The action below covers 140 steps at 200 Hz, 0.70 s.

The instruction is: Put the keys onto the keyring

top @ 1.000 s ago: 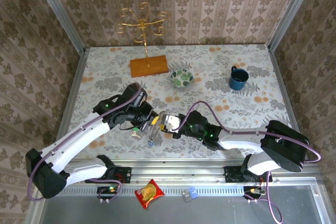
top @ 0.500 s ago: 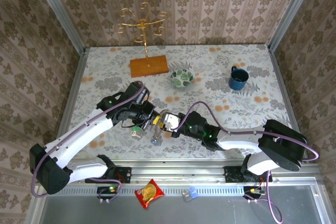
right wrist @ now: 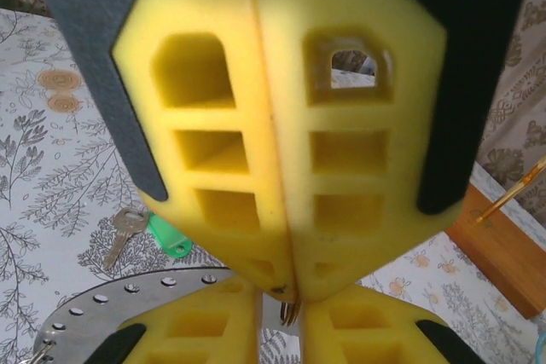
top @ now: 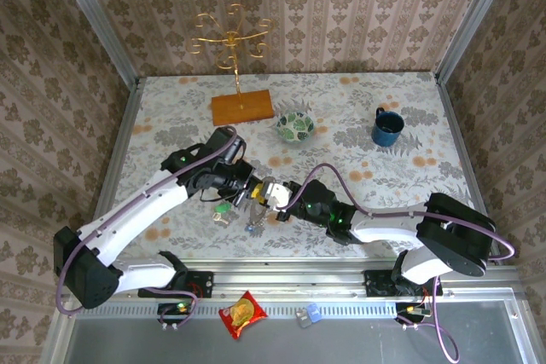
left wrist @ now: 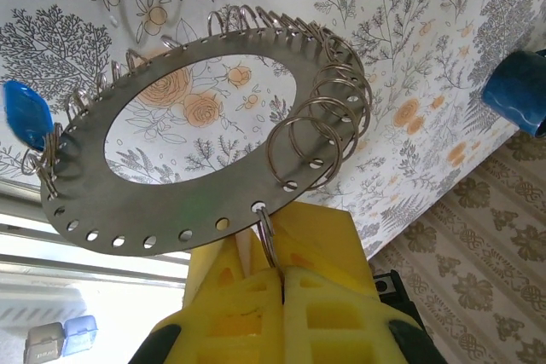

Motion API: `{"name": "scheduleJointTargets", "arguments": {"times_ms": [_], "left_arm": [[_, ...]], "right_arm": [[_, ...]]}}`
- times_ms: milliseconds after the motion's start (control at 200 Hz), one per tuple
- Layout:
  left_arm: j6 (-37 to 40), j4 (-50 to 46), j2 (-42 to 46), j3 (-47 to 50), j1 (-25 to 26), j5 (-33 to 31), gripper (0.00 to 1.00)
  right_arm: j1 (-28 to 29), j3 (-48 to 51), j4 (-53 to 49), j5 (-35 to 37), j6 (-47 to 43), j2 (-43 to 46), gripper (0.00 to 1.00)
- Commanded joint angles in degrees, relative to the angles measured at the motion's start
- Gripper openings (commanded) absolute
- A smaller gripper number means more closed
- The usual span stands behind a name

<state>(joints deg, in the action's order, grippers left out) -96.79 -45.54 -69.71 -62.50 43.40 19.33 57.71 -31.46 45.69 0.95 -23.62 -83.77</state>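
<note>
In the left wrist view the keyring (left wrist: pixel 179 219), a flat grey disc with holes round its rim and several wire loops, hangs over the table. My left gripper (left wrist: pixel 275 268) is shut on a small split ring (left wrist: pixel 268 232) threaded through one hole. The blue-headed key (left wrist: pixel 26 112) hangs from the disc's left side. My right gripper (right wrist: pixel 290 291) meets the left one tip to tip, its jaws closing on the top of that split ring (right wrist: pixel 290 311). The green-headed key (right wrist: pixel 152 233) lies on the table beside the disc (right wrist: pixel 128 303). From above, both grippers (top: pixel 254 193) meet near the front.
A green-and-white patterned bowl (top: pixel 295 127) and a blue mug (top: pixel 387 128) stand further back. A gold wire stand on a wooden base (top: pixel 242 107) is at the back left. A red snack packet (top: pixel 243 314) lies in front of the table edge.
My right gripper's jaws have closed further at the split ring. Both grippers, with the keyring, have stayed in about the same place.
</note>
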Motion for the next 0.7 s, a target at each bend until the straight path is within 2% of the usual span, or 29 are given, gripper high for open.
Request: {"name": "scheduleJointTargets", "arguments": {"times_ms": [0,160,210,270,300,350,435,530,630,695], "left_arm": [[-2.3,-2.7,-0.3,-2.2,-0.2,2.4,0.00],[-1.4,-2.0,0.0,-1.9,-0.3,1.6,0.00],[-0.3,0.6,0.8,-0.7,-0.6,0.9,0.00],[0.2,3.9,2.8,1.2,-0.7,-2.0,0.21],[0.8,4.7,4.1,1.7,-0.7,-4.7,0.35],[3.1,6.3,6.1,2.5,-0.7,-10.0,0.49],[14.4,10.0,8.9,3.4,-1.8,-17.6,0.62],[30.7,16.8,10.8,5.8,-4.2,-21.0,0.64],[45.7,27.6,13.4,11.6,-6.8,-20.0,0.66],[56.1,34.9,15.0,16.2,-8.6,-16.9,0.65]], "right_arm": [[0.4,-2.0,3.3,1.2,0.8,-0.8,0.16],[0.5,-2.3,3.6,1.7,1.3,-0.9,0.00],[0.5,-2.2,3.5,1.5,1.5,-0.9,0.00],[0.4,-2.0,3.6,1.0,1.9,-0.8,0.00],[0.3,-1.8,3.5,0.7,2.0,-0.7,0.00],[0.2,-1.4,3.6,0.4,2.6,-0.5,0.00],[-0.7,-0.7,3.9,-1.0,4.4,0.2,0.00],[-2.0,0.2,4.3,-3.7,6.2,1.1,0.00],[-3.4,0.7,3.4,-6.4,7.6,2.3,0.00],[-4.7,1.0,3.0,-8.5,9.1,3.3,0.00]]}}
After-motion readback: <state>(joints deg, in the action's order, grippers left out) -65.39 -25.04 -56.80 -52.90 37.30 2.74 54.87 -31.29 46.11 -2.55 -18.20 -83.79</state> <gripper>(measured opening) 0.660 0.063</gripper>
